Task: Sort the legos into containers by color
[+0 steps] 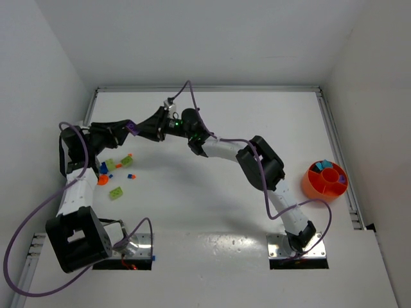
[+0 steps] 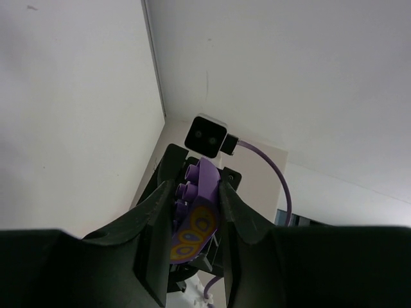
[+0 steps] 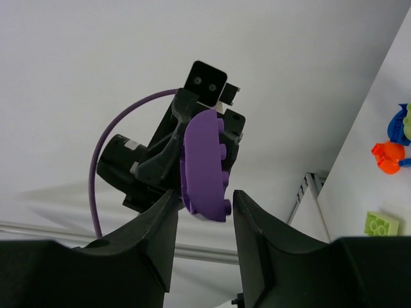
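We are midway through a hand-over. Our left pincer (image 2: 196,189) is clamped on a purple brick (image 2: 198,215), a rounded piece with studs and a yellow oval print. It holds the brick up off the counter (image 1: 212,215), at about ten o'clock in the overhead view. Our right pincer (image 3: 202,200) meets it nose to nose. Its jaws stand apart on either side of the brick's lower end, with a sliver of gap showing on one side, so we judge it open and not yet gripping.

As we see it, the next move calls for the right jaws to close squarely on that free end before the left ones let go. Otherwise the brick could twist or drop. Then comes a long carry across to the orange bowl (image 1: 309,184) at three o'clock. A few bluish bits lie in its ring, but we cannot tell which section is meant for purple.

The loose bricks (image 1: 115,165), green, orange and blue, lie at nine o'clock just beside our left arm, well apart from the bowl.

The counter is white and slightly glossy toward six o'clock. It is boxed in by plain white walls (image 1: 205,45), with a metal rail (image 1: 338,147) along its edges. Purple cables (image 1: 38,212) loop off both arms.
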